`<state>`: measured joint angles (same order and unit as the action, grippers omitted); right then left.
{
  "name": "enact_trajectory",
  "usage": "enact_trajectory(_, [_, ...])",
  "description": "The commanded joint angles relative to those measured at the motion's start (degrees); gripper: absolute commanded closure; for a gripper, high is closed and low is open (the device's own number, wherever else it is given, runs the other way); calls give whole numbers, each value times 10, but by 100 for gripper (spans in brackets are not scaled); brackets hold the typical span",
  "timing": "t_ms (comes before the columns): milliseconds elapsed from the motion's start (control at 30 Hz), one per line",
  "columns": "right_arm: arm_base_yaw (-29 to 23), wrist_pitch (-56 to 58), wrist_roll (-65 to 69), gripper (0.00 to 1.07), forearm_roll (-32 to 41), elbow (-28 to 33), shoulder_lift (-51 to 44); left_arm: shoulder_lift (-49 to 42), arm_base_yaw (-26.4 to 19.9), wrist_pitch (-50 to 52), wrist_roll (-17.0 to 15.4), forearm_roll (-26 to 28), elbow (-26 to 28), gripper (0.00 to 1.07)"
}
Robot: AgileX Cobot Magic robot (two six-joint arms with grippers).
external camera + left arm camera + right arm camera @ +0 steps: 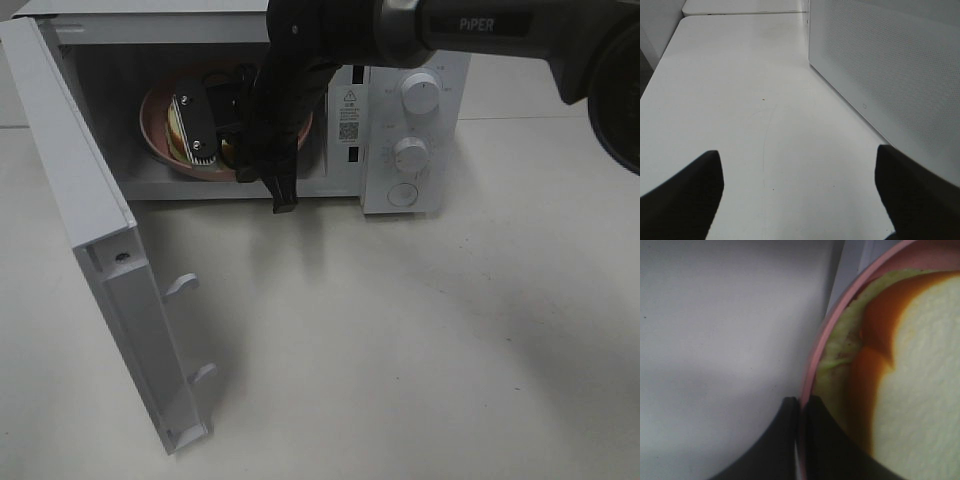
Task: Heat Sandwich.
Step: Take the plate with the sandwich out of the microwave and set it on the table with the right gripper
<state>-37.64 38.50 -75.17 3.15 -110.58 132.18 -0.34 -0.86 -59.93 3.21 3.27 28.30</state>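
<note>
The sandwich [920, 390], white bread with a tan crust and a pale green filling, lies on the round pink plate [812, 365]. In the exterior high view the plate [158, 135] and the sandwich [178, 130] are inside the open microwave [400, 40]. My right gripper [801, 407] is shut on the plate's rim, one finger on each side. In the exterior high view it [210, 125] reaches into the cavity and hides much of the plate. My left gripper [800, 192] is open and empty over the bare table, beside the microwave's side wall [890, 75].
The microwave door [90, 230] stands open at the left, reaching out over the table. Two knobs [420, 92] and a button [402, 194] are on the control panel at the right. My right arm [480, 25] crosses above the microwave.
</note>
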Motion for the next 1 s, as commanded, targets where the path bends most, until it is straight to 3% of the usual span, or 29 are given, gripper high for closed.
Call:
enact_trajectory(33, [1,11,-17,107,10,-19,-15,-9,3,5,0,4,-1,30])
enact_trajectory(433, [1,104,-73,107,51,-56,-15,-9,3,5,0,4,-1,30])
enact_trajectory(1000, [1,155,-70,107,48,-56,-40,-9,3,5,0,4,-1,30])
